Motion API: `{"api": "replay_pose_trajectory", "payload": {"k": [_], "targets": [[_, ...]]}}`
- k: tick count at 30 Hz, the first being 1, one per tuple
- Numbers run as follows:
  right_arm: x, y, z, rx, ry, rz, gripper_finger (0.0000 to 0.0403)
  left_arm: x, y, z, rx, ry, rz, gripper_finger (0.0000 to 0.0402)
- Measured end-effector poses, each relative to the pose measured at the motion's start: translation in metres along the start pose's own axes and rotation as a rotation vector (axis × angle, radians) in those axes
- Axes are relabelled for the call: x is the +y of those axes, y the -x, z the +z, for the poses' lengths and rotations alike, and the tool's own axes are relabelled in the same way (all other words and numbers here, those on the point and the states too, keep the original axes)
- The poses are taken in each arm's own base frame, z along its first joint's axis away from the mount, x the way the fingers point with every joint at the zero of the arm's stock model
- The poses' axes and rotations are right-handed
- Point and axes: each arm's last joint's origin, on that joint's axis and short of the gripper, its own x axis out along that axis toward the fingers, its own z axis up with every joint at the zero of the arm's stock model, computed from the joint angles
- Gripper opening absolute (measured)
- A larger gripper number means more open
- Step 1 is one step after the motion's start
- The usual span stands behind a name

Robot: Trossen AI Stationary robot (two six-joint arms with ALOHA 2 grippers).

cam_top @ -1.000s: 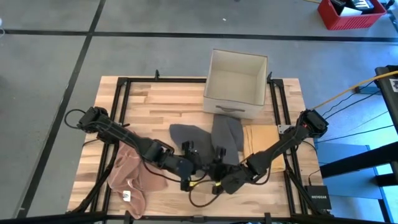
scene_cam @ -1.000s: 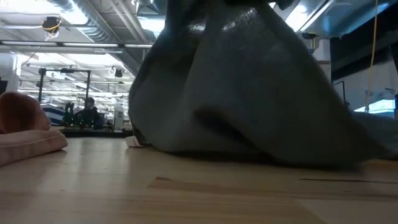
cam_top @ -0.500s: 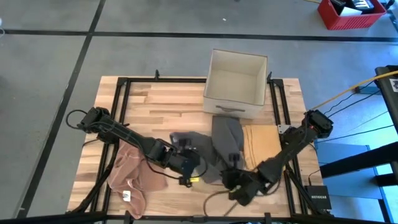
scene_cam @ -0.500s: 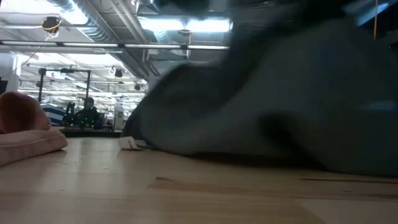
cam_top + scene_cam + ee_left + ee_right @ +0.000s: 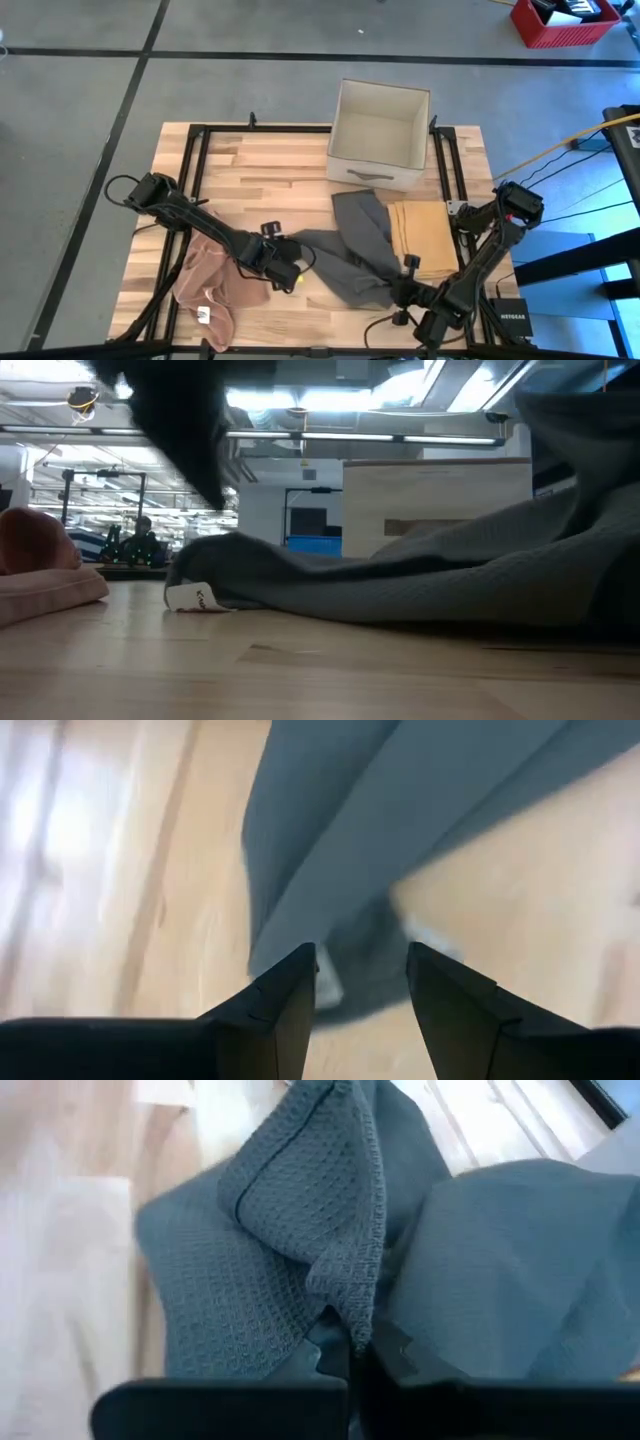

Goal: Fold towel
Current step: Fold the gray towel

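A grey waffle-weave towel [image 5: 345, 262] lies stretched across the wooden table [image 5: 250, 165]. Its left end, with a white tag [image 5: 190, 597], rests on the wood. Its right end rises [image 5: 590, 510] to my right gripper [image 5: 405, 291], which is shut on it near the table's near right. My left gripper [image 5: 287, 267] hovers open just above the towel's left end. In the left wrist view its fingers [image 5: 290, 985] stand on either side of the tagged corner [image 5: 345, 955] without visibly touching it. My right gripper pinches a bunched fold of the grey towel at its hemmed edge [image 5: 352, 1312] between its two shut fingers. The fingers slant down from the table's right. How many layers are caught, I cannot tell. The held end is lifted, and the rest trails left onto the table.
An open white box [image 5: 378, 135] stands at the far edge, right of centre. A folded tan towel [image 5: 425, 235] lies right of the grey one, partly under it. A crumpled pink towel [image 5: 215, 288] lies at the near left. Bare wood shows at the far left.
My right gripper has gone toward the table's right and near edges with the grey towel's end, drawing the bunched, raised towel out long and low. The towel's left end has dropped onto the table. My left gripper has sunk toward that end and tipped further down.
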Motion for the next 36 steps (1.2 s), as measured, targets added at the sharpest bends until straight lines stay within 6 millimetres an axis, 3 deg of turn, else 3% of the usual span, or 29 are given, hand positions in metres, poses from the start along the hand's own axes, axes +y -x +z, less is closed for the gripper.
{"api": "replay_pose_trajectory", "payload": {"k": [7,11,15,21,28,36], "targets": [[-0.004,-0.007,0.004,0.004,-0.009,-0.022,0.0004,0.006,-0.027,-0.039,0.154,0.312,0.054,0.0150],[-0.004,-0.009,0.005,0.009,-0.009,-0.020,0.0004,0.003,-0.043,-0.049,0.129,0.337,-0.007,0.0150],[-0.004,-0.008,0.005,0.008,-0.009,-0.019,0.0005,0.000,-0.053,-0.048,0.069,0.327,-0.112,0.0150],[-0.004,-0.008,0.005,0.009,-0.007,-0.020,0.0005,0.004,-0.058,-0.043,0.038,0.346,-0.131,0.0150],[-0.004,-0.008,0.005,0.009,0.000,-0.020,0.0005,-0.005,-0.045,-0.038,0.016,0.332,-0.276,0.0150],[-0.004,-0.008,0.005,0.004,-0.003,-0.019,0.0005,0.005,-0.051,-0.032,-0.056,0.437,-0.169,0.0150]]}}
